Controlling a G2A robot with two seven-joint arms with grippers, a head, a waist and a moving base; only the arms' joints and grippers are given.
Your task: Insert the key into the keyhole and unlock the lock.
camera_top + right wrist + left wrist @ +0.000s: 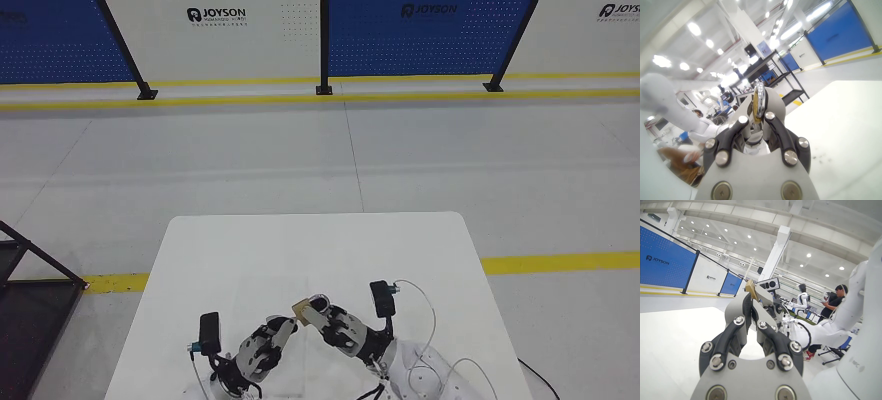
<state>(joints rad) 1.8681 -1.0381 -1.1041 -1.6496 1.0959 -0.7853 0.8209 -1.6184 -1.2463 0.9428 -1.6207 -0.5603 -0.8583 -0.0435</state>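
Bright hall light from above, strong glare on the bench, curved edges in both wrist views.

Rows of round ceiling lamps give a strong, even light; in the right wrist view they swell into soft white blots. There the bench is burnt out to almost plain white, and the chrome shackle of the lock carries a bright streak. In the top view the floor is lit evenly and shines a little, with only weak, soft shadows. The blue fence panels and the ceiling beams bend toward the edges of the left wrist view. Toward its rim the right wrist view turns smeared and out of focus.
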